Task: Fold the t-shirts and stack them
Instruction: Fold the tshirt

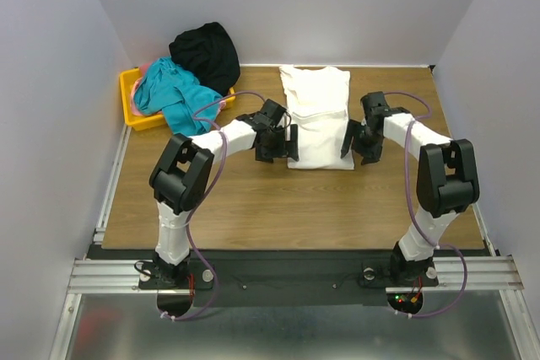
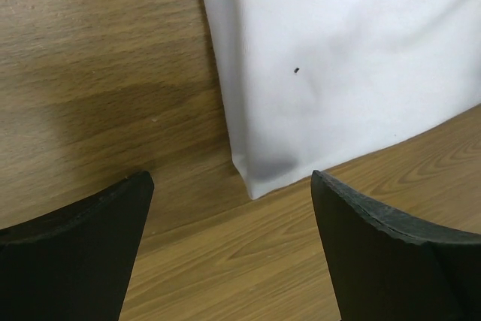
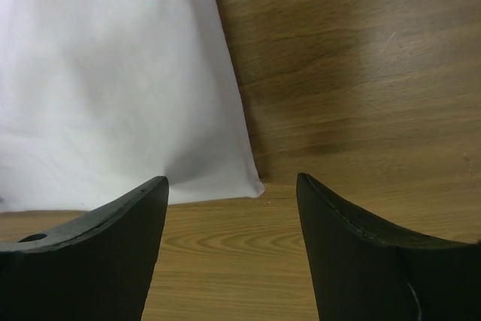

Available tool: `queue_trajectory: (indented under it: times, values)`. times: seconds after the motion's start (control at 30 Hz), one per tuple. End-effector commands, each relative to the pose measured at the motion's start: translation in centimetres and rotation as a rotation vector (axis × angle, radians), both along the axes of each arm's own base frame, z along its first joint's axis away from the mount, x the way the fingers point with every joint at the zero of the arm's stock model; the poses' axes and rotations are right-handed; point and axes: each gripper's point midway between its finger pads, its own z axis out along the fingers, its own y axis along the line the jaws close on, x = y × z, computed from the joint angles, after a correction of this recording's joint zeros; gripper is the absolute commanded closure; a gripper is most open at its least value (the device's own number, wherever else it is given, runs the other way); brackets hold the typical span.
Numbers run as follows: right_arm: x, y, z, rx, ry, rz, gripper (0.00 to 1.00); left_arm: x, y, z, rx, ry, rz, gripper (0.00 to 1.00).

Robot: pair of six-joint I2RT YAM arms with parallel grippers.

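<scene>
My left gripper [image 2: 229,180] stands wide with nothing between its fingers, above the near-left corner of the white t-shirt [image 2: 346,58]. My right gripper [image 3: 231,180] is spread just as bare above the near-right corner. The shirt lies smooth at the centre of the top view on the wooden table [image 1: 253,208], narrowed to a long panel, perhaps already doubled crosswise. I judge this one nearly folded. The teal t-shirt [image 1: 173,94] and black t-shirt [image 1: 207,52] wait crumpled at the yellow bin [image 1: 128,94], upper left.
</scene>
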Motion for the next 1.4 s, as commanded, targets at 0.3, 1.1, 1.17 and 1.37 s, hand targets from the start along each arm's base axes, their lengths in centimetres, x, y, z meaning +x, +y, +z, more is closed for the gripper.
queue_trajectory:
  times: [0.3,1.1,1.17,1.37]
  values:
    - [-0.4,-0.2,-1.0,0.003,-0.030,-0.010,0.43,0.0,0.2,2.5,-0.047,-0.071,0.045,0.02]
    - [-2.3,-0.3,-3.2,0.005,0.019,-0.012,0.90,-1.5,-1.1,1.1,-0.030,-0.060,0.026,0.17]
    - [-2.1,-0.3,-2.9,0.006,0.012,-0.010,0.90,-1.4,-1.3,0.8,-0.027,-0.056,0.026,0.20]
    - [-1.3,-0.1,-3.1,0.005,0.012,0.019,0.91,-0.8,-1.4,-0.3,0.015,-0.056,0.035,0.42]
